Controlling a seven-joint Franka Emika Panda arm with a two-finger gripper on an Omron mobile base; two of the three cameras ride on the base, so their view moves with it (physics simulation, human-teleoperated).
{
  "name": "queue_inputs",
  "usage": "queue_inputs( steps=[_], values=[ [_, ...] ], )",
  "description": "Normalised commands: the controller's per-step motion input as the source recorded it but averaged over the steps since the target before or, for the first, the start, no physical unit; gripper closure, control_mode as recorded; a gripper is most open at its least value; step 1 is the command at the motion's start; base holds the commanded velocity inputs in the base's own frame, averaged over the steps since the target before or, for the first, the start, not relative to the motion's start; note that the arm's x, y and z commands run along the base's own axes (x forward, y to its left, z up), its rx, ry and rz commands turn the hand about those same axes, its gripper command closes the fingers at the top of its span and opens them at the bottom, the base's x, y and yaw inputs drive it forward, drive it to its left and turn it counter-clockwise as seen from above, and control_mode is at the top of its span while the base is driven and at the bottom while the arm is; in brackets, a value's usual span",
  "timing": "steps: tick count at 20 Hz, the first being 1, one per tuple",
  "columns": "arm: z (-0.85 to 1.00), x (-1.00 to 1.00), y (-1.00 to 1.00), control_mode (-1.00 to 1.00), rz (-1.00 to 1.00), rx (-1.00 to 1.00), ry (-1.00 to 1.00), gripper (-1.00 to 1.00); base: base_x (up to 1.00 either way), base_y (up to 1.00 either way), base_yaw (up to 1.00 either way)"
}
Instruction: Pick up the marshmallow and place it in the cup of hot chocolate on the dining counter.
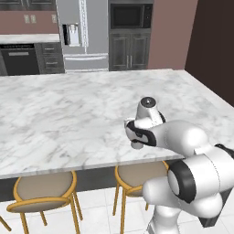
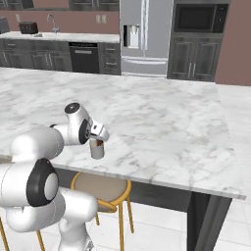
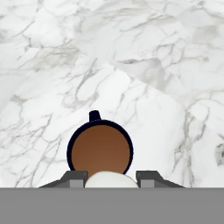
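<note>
Holding the marshmallow [image 3: 111, 179] between narrow jaws of the gripper [image 3: 111, 178], hovering over the cup [image 3: 99, 149] on the counter [image 3: 144, 65]. Next: nudging toward twelve o'clock, then releasing.

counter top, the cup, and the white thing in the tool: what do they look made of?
Dining counter: polished marble by the look, white with grey veins. Rendered, so it could be laminate.
Cup of hot chocolate: plain grey wall, likely glazed ceramic; its rim reads dark in the hand view, around flat brown liquid.
Marshmallow: soft matte white, rounded edge, held between the tool tips.
</note>
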Motion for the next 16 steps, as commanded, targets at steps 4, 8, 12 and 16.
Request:
queue_inputs(
  steps=[4, 8, 12, 16],
  values=[
    [-0.07, 0.09, 0.00, -1.00, 0.00, 0.00, 0.00, 1.00, 0.00, 0.00, 0.00],
    [0.00, 0.18, 0.00, -1.00, 0.00, 0.00, 0.00, 1.00, 0.00, 0.00, 0.00],
    [0.11, 0.22, 0.00, -1.00, 0.00, 0.00, 0.00, 1.00, 0.00, 0.00, 0.00],
    [0.19, 0.13, 0.00, -1.00, 0.00, 0.00, 0.00, 1.00, 0.00, 0.00, 0.00]
  ],
)
